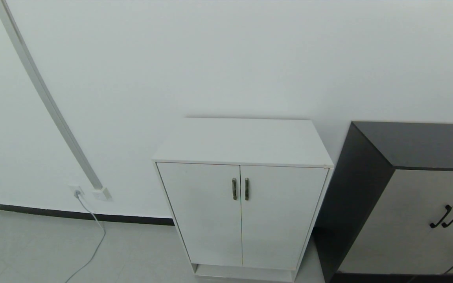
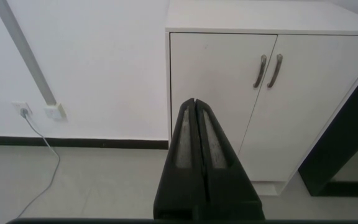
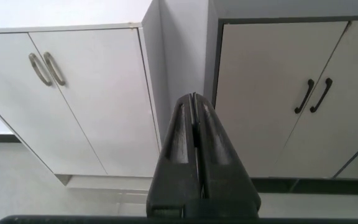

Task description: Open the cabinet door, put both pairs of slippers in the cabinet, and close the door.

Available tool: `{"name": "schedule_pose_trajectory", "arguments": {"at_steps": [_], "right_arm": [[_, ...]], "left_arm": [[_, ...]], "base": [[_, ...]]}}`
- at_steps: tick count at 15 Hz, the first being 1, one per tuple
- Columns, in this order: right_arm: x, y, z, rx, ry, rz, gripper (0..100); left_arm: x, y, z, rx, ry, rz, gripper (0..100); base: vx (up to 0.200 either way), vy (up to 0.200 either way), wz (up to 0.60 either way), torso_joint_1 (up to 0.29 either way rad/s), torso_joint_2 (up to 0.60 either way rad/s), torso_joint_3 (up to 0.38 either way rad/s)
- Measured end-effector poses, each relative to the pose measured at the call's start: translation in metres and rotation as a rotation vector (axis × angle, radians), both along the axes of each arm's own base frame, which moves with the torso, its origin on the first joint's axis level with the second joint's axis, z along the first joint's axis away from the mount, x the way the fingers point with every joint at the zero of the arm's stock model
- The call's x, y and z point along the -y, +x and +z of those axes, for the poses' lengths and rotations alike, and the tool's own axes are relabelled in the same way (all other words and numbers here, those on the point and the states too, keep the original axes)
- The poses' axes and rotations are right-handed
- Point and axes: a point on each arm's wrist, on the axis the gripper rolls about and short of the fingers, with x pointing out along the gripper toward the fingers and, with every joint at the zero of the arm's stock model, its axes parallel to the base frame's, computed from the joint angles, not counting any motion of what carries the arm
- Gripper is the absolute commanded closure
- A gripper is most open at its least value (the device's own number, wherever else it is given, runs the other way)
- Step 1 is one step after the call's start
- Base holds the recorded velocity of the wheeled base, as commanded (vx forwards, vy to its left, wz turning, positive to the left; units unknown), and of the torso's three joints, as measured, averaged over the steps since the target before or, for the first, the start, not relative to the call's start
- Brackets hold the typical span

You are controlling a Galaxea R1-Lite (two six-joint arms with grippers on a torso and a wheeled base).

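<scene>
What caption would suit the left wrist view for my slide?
Left gripper, shut, before the white cabinet, whose two doors are closed, handles side by side.

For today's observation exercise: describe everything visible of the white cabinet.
The white cabinet is a smooth, board-like box with a flat top. Its two doors are shut, meeting at a centre seam flanked by two upright metal-looking handles. Below them is an open recess at the base. It stands upright on the tiled floor, back to the wall, beside a dark cabinet.
</scene>
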Motion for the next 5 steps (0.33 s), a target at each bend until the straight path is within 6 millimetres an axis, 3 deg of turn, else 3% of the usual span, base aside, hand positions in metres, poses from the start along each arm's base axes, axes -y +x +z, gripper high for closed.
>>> {"name": "schedule_pose_trajectory", "arguments": {"at_steps": [5], "right_arm": [[0.0000,0.0000,-0.0001,0.000,-0.002,0.001,100]], "left_arm": [[0.0000,0.0000,0.0000,0.000,0.000,-0.001,100]], "base": [[0.000,0.000,0.00,0.000,0.00,0.000]]}}
